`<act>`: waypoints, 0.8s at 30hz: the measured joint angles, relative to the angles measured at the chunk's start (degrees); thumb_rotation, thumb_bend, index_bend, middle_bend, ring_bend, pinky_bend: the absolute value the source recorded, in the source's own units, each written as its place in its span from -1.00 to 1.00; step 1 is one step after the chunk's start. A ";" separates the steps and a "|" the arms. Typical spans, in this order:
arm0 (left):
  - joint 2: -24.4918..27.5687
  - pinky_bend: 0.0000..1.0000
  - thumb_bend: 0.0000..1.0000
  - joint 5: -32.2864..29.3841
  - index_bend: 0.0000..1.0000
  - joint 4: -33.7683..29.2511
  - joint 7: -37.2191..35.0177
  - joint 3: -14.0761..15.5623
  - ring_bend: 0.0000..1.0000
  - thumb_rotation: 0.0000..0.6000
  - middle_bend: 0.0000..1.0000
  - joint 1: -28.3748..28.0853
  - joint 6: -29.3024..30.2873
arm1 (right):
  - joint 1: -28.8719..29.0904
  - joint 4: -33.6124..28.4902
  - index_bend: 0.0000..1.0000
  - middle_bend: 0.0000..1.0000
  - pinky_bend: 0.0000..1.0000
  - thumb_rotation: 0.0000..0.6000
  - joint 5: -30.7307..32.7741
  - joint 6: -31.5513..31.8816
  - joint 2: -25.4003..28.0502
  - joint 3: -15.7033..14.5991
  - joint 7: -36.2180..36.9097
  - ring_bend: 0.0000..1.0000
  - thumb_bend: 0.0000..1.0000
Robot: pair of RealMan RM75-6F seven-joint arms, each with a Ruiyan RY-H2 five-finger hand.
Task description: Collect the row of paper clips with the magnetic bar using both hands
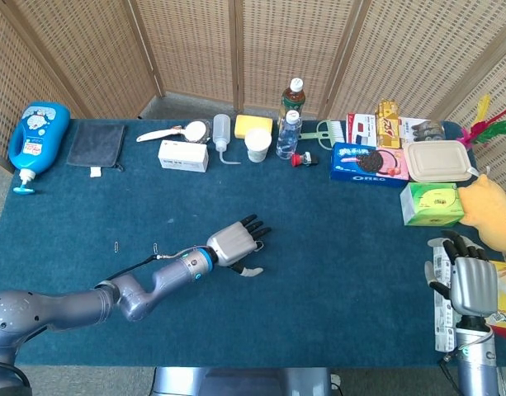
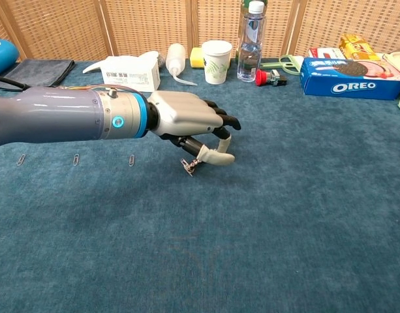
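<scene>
The magnetic bar [image 2: 189, 165] lies on the blue cloth; only its near end, with a clip stuck to it, shows below my left hand [image 2: 190, 124]. That hand hovers low over the bar with its fingers stretched forward and its thumb [image 2: 216, 156] lying across the bar's far part. No closed grip shows. Three paper clips [image 2: 76, 159] lie in a row to the left of the bar, and two of them show in the head view [image 1: 116, 247]. My left hand [image 1: 234, 244] reaches in from the left. My right hand [image 1: 471, 285] stays at the table's right edge, fingers straight and empty.
Along the back stand a paper cup [image 2: 216, 52], a water bottle [image 2: 250, 40], a squeeze bottle [image 2: 175, 59], a white box [image 2: 128, 70] and an Oreo box [image 2: 353, 77]. A green box [image 1: 432, 204] and a yellow plush toy [image 1: 492, 210] sit near my right hand.
</scene>
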 measured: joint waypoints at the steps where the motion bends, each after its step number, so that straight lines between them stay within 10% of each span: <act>1: -0.09 -1.00 0.01 -0.14 -0.36 0.11 0.07 0.03 -1.00 -1.00 -0.93 -0.09 -0.07 | -0.04 0.00 -0.23 -0.41 -0.39 1.00 -0.01 -0.01 0.02 0.02 0.09 -0.49 -0.15; 24: 4.33 -1.00 0.01 -3.78 -0.35 -2.43 3.44 3.39 -1.00 -1.00 -0.94 0.50 1.23 | -1.40 -0.21 -0.24 -0.41 -0.38 1.00 -1.50 -0.48 -0.05 0.70 2.87 -0.49 -0.15</act>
